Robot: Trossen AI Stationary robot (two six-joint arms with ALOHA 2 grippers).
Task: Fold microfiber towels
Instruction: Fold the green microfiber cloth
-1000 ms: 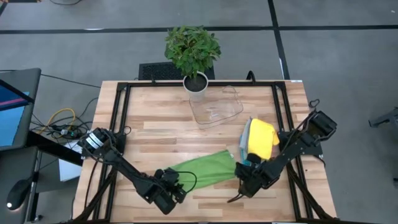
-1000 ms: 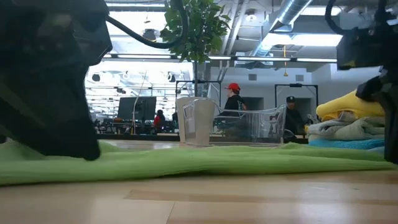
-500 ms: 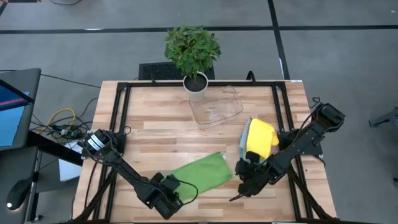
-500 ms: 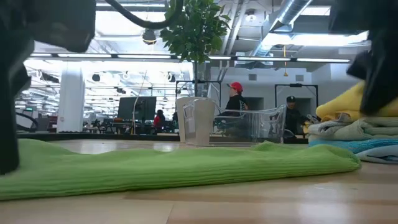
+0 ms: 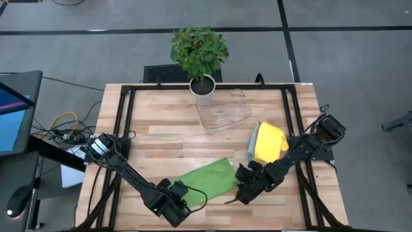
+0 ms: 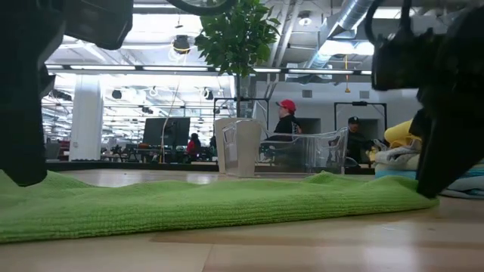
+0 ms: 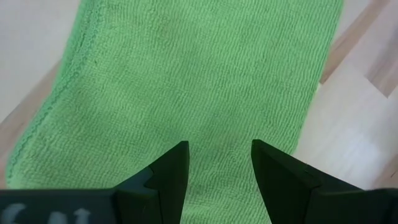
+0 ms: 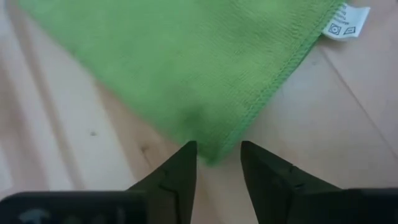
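Green towel (image 5: 206, 181) flat, towel stack (image 5: 268, 144), clear tray (image 5: 223, 111), plant (image 5: 199, 51)

Robotics lab or open-plan industrial workspace: light wood butcher-block table (image 5: 167, 132) on a black metal frame (image 5: 122, 122) with two dark robot arms bolted on, standing on grey carpet floor marked with black tape lines (image 5: 193, 29). The low view shows exposed silver ceiling ducts (image 6: 344, 19), strip lighting, dark monitors (image 6: 168, 130) and two people in caps (image 6: 286, 121) at distant workstations. Loose yellow cables (image 5: 64, 122) and a laptop corner (image 5: 11, 103) sit beside the table.
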